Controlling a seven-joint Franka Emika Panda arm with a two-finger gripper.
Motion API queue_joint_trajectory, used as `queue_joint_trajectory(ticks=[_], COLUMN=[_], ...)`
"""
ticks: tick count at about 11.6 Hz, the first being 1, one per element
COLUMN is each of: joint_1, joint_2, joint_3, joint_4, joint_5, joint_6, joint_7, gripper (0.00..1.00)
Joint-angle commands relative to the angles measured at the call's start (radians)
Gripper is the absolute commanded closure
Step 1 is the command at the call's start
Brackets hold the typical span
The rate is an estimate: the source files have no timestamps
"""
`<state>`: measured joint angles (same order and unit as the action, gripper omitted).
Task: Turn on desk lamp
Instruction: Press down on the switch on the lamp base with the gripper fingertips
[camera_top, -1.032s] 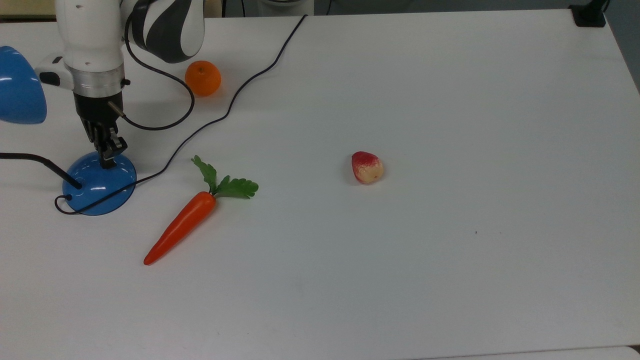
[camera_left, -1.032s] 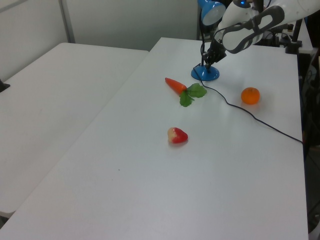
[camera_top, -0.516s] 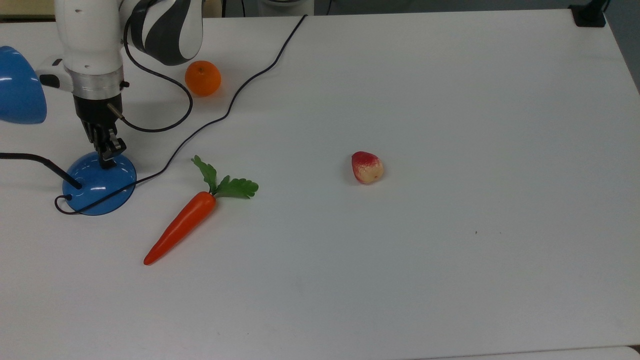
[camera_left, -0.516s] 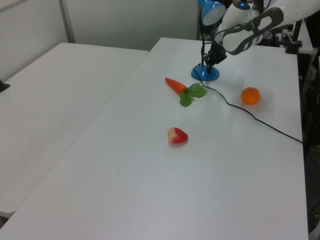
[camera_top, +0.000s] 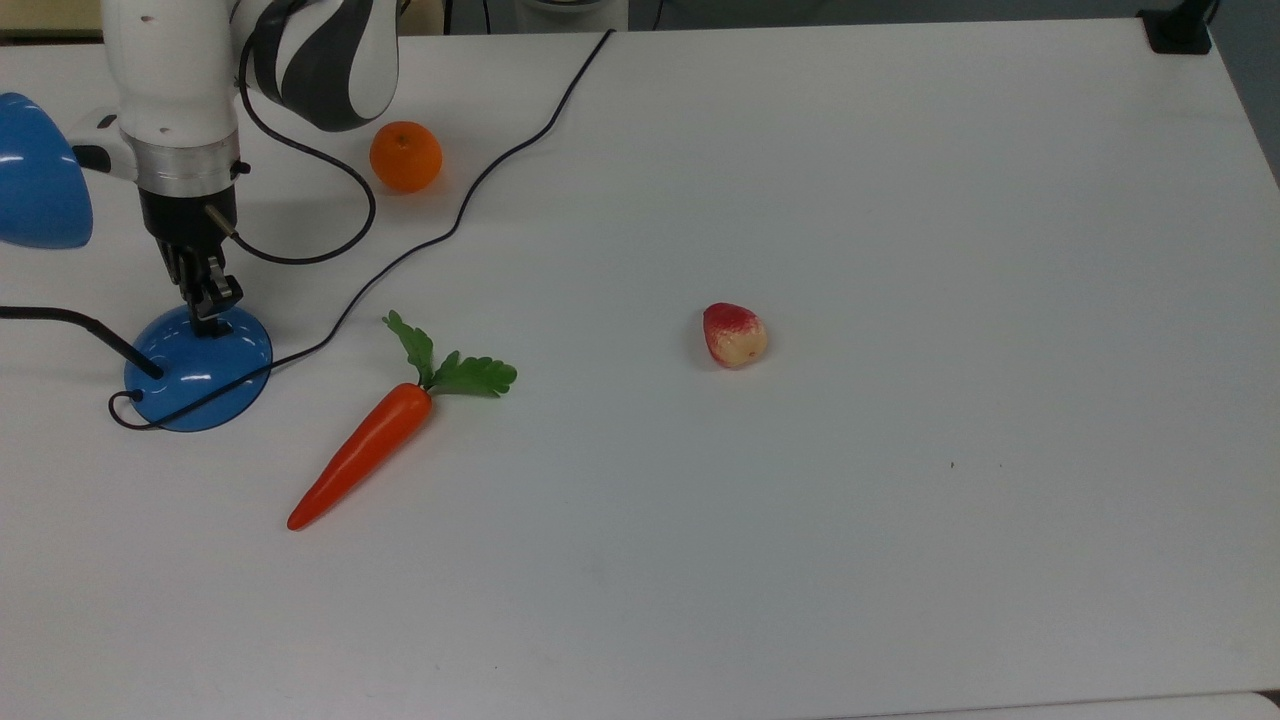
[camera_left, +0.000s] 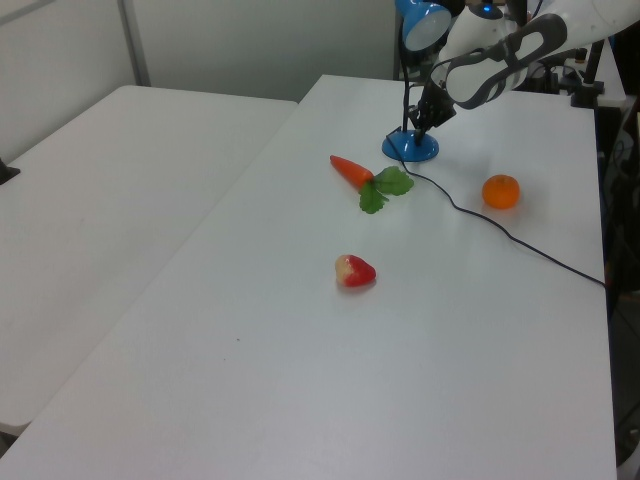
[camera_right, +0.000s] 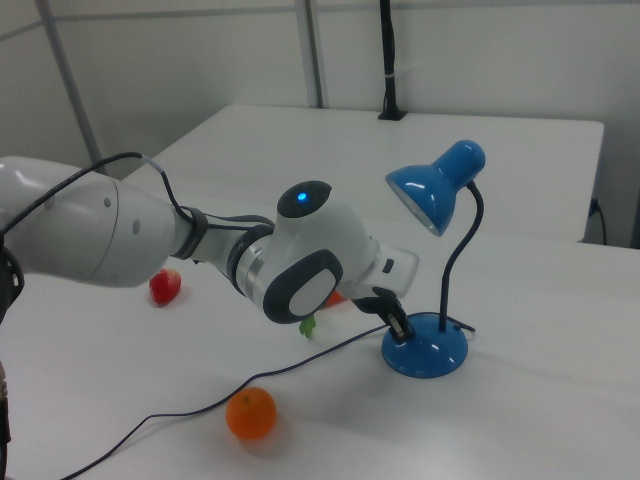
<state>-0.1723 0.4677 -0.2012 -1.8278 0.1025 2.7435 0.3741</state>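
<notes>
Lamp stands at the top view's left worktop edge, unlit. Gripper, fingers together, touches its base rim. Step: pressing the switch. Next: push straight down, gently.

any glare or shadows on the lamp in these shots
Top view: white glare streaks on the desk lamp base and shade, and soft shadows beside the orange. Right view: glossy highlights on the shade, whose inside shows no glow. Left view: the lamp sits far back, small.
</notes>
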Motion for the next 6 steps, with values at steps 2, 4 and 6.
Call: queue_joint_trajectory(ticks=[2, 4, 6], joint_1=[-0.010, -0.010, -0.025], joint_2=[0.043, 0.042, 0.020], joint_3=[0.016, 0.016, 0.025], joint_4=[0.010, 0.010, 0.002], joint_5=[0.034, 0.036, 0.034], joint_6=[0.056, 0.056, 0.054], joint_7=[0.003, 0.003, -0.003], gripper=[1.00, 1.00, 1.00])
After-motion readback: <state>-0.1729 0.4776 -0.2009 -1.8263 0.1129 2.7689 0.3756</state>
